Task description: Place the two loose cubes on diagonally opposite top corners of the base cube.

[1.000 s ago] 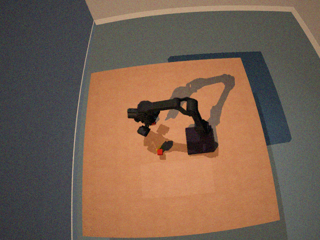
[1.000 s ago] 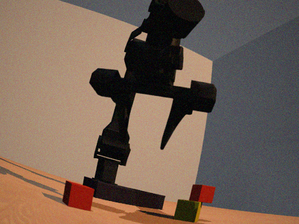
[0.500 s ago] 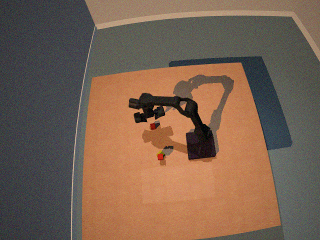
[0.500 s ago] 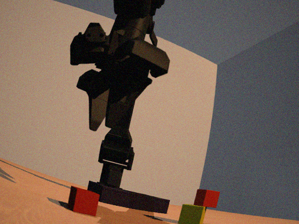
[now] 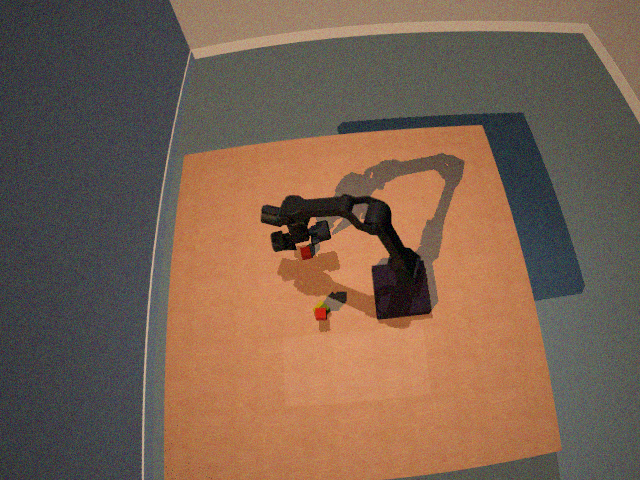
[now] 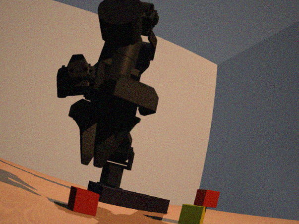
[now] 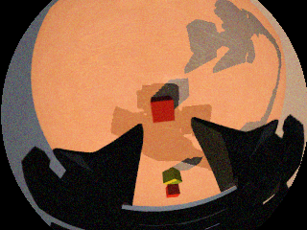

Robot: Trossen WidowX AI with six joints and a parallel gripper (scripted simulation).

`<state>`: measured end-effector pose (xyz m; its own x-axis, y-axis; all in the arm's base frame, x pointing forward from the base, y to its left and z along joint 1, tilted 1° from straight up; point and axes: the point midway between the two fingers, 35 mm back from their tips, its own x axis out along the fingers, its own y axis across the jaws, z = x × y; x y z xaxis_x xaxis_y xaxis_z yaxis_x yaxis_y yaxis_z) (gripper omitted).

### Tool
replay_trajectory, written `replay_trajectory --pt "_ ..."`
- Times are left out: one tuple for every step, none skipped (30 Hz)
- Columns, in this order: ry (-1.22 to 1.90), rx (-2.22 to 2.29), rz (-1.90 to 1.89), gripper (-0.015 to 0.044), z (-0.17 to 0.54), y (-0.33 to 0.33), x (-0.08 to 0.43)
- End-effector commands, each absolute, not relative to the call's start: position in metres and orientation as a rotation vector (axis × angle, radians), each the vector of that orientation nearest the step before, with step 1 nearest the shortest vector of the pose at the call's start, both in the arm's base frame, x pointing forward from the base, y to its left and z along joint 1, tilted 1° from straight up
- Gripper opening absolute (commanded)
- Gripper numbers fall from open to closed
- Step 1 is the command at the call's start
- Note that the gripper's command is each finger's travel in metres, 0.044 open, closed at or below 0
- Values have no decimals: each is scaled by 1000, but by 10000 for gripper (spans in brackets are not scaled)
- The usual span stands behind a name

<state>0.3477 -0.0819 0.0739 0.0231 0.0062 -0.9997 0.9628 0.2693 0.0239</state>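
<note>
A black robot arm holds its pincer [image 5: 305, 240] [image 6: 89, 164] [image 7: 167, 125] spread and empty, above the worktop [image 5: 232, 387] [image 6: 14, 199] [image 7: 96, 57]. Below it, one red cube [image 5: 306, 252] [image 6: 85, 201] [image 7: 162, 110] lies on the worktop. Well apart from it, a second red cube [image 5: 321, 314] [image 6: 209, 198] [image 7: 173, 191] sits on top of the green-and-yellow base cube [image 5: 320, 304] [image 6: 191, 215] [image 7: 172, 175], offset to one side and overhanging it.

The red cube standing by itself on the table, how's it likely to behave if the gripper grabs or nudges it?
The lone red cube looks rigid, with crisp edges, so probably won't squash. Its flat faces suggest it would slide rather than roll.
</note>
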Motion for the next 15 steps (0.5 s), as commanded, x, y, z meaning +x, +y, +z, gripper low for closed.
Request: replay_trajectory --pt "1298 1024 -989 265 66 -82 348" --pt "1298 1024 -989 265 64 -82 348" --pt "1298 1024 -989 265 59 -82 348" --pt "1298 1024 -989 265 55 -82 348" --pt "1298 1024 -989 265 53 -82 348" --pt "1298 1024 -989 265 52 -82 348" --pt "1298 1024 -989 265 52 -82 348" --pt "1298 1024 -989 265 52 -82 348" --pt "1298 1024 -989 265 52 -82 348" --pt "1298 1024 -989 265 51 -82 349" --pt "1298 1024 -989 265 50 -82 349" --pt "1298 1024 -989 265 48 -82 349" --pt "1298 1024 -989 265 46 -82 349" --pt "1298 1024 -989 265 45 -82 349" --pt "1298 1024 -989 265 43 -82 349"
